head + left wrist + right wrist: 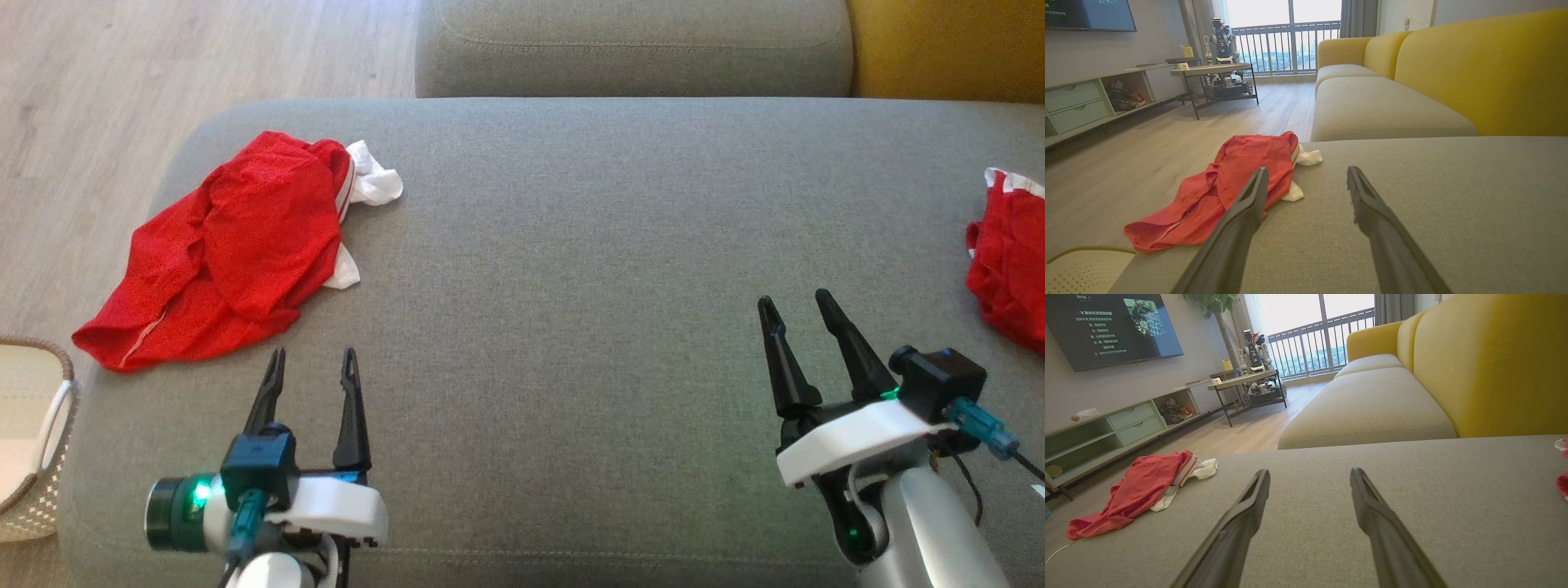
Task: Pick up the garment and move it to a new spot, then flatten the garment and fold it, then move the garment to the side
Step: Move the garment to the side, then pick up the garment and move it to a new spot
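Nearest, the left gripper [314,353] and right gripper [793,297] hang over the grey cushion [571,286], each with its fingers spread wide and nothing between them. Just beyond the left gripper's tips, the red garment [245,245] lies crumpled by the cushion's left edge, and a second red cloth [1008,261] sits at the right edge. Farther back is a grey sofa seat [629,49].

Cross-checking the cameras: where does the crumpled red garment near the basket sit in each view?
Head view: red garment upper left, on the grey ottoman.
Left wrist view: garment lower left of centre.
Right wrist view: garment far left, below mid-height.
Shared landmark: yellow sofa back, upper right everywhere.
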{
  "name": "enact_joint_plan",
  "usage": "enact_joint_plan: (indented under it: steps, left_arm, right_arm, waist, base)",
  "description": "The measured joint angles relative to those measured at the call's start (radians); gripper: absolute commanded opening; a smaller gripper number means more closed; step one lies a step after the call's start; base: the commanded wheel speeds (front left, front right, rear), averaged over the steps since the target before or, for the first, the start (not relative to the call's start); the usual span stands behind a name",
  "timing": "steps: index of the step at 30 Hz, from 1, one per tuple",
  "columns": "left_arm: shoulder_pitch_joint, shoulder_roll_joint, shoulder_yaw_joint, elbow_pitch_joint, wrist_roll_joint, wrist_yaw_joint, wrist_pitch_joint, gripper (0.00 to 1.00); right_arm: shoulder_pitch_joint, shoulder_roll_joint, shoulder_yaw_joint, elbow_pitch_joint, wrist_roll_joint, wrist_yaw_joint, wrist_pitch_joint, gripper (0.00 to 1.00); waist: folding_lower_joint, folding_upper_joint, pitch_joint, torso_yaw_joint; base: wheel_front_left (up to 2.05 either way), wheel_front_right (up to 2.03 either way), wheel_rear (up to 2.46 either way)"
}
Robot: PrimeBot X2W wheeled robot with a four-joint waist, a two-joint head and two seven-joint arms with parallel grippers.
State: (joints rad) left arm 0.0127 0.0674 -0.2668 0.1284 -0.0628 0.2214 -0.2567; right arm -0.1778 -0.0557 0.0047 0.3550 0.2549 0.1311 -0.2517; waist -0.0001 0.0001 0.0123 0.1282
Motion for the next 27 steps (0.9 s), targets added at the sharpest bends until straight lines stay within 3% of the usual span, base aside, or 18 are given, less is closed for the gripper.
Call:
enact_joint_plan:
  steps: [27]
  left_arm:
    - [0.003, -0.008, 0.023, -0.007, 0.028, -0.019, 0.0, 1.0]
  right_arm:
    - [0.027, 0.001, -0.005, -0.028, 0.011, 0.0, -0.001, 1.0]
  waist:
    - [0.0002, 0.0, 0.008, -0.017]
  base:
    - [0.0, 0.0, 0.0]
